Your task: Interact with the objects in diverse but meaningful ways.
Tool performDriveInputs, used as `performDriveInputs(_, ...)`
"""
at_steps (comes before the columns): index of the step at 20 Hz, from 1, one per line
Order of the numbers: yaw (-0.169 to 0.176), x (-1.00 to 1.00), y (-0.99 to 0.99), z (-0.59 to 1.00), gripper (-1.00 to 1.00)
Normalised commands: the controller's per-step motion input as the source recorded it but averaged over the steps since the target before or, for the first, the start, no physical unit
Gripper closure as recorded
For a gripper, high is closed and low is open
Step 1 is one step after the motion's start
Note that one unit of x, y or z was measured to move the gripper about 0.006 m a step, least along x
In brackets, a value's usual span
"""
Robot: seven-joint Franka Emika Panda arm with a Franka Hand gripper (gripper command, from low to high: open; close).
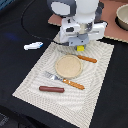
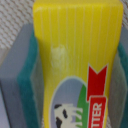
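Your claw (image 1: 80, 48) grips the yellow block (image 2: 75, 60) above the placemat (image 1: 35, 82), beside the tan plate (image 1: 68, 66); fork (image 1: 64, 80), knife (image 1: 86, 58), sausage stick (image 1: 51, 89), fish (image 1: 33, 46) nearby; arm hides block's top

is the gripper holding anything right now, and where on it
Yes: the gripper is shut on the yellow block, a butter-style pack, its teal-padded fingers pressing its two long side faces. In the exterior view it sits just beyond the tan plate.
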Motion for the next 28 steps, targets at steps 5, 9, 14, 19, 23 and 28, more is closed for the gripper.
performDriveInputs(5, -0.065, 0.06, -0.47, 0.94, 1.0)
performDriveInputs(9, -0.049, 0.14, -0.54, 0.75, 1.0)
performDriveInputs(14, -0.011, 0.18, -0.62, 0.41, 1.0)
performDriveInputs(19, 0.0, 0.07, -0.8, 0.12, 1.0)
performDriveInputs(23, 0.0, 0.12, -0.9, 0.03, 1.0)
performDriveInputs(28, 0.0, 0.14, -0.99, 0.03, 1.0)
